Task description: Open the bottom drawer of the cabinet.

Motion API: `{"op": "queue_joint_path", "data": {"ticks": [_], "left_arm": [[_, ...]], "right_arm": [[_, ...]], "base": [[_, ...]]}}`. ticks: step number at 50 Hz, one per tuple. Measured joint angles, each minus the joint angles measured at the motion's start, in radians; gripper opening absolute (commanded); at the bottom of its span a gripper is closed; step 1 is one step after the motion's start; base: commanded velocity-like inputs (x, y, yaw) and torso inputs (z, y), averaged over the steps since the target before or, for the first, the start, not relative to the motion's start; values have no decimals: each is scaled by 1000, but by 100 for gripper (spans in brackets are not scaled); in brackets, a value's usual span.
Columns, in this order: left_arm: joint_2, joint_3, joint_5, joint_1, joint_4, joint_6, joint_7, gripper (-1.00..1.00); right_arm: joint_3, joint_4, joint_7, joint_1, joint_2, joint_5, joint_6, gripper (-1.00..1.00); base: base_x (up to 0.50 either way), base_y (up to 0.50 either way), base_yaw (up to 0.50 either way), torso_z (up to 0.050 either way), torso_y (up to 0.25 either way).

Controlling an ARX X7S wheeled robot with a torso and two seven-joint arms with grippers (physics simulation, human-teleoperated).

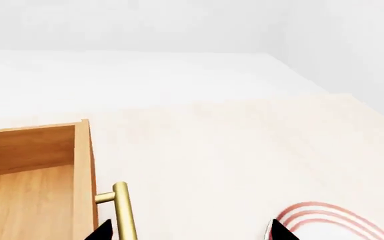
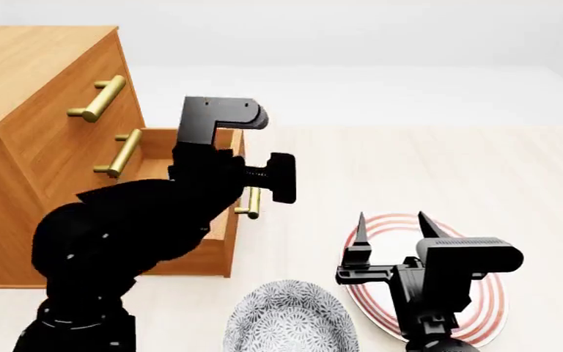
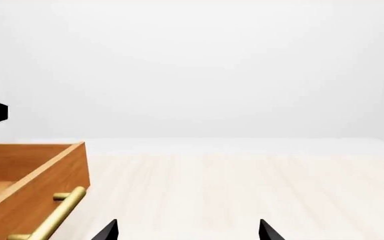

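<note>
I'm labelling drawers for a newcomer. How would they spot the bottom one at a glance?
Find the cabinet, the big orange-brown wooden chest. Of its three brass-handled drawers, the bottom drawer is the lowest. Only it is pulled out, its hollow inside showing; the upper two sit shut.

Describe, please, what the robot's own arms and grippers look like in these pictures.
Both arms are matte black throughout, with no visible cables or sleeves. The left arm is bulky and rounded, with tiny pale specks, and carries a blocky black bracket. The right gripper has two slim, pointed black fingers on a boxy black body.
</note>
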Motion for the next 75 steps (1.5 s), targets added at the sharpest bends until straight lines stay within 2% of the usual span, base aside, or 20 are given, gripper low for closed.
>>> {"op": "queue_joint_path", "data": {"ticks": [14, 24, 38, 50, 75], "left_arm": [[-124, 42, 181, 275, 370, 304, -59, 100], [-171, 54, 270, 355, 505, 439, -78, 100], [-186, 63, 336, 335, 570, 506, -108, 100], [-188, 99, 388, 291, 576, 544, -115, 100], [-188, 110, 385, 177, 655, 514, -138, 100]], "right_arm": [[-16, -109, 36, 139, 35, -35, 112, 100], [-51, -228, 64, 290, 62, -86, 218, 100], [-84, -343, 80, 418, 78, -118, 309, 100], [-118, -391, 81, 498, 94, -162, 307, 100], [-139, -453, 64, 664, 89, -178, 359, 100]], "base": [[0, 0, 0, 0, 0], [0, 0, 0, 0, 0], [0, 0, 0, 0, 0], [0, 0, 0, 0, 0], [0, 0, 0, 0, 0]]}}
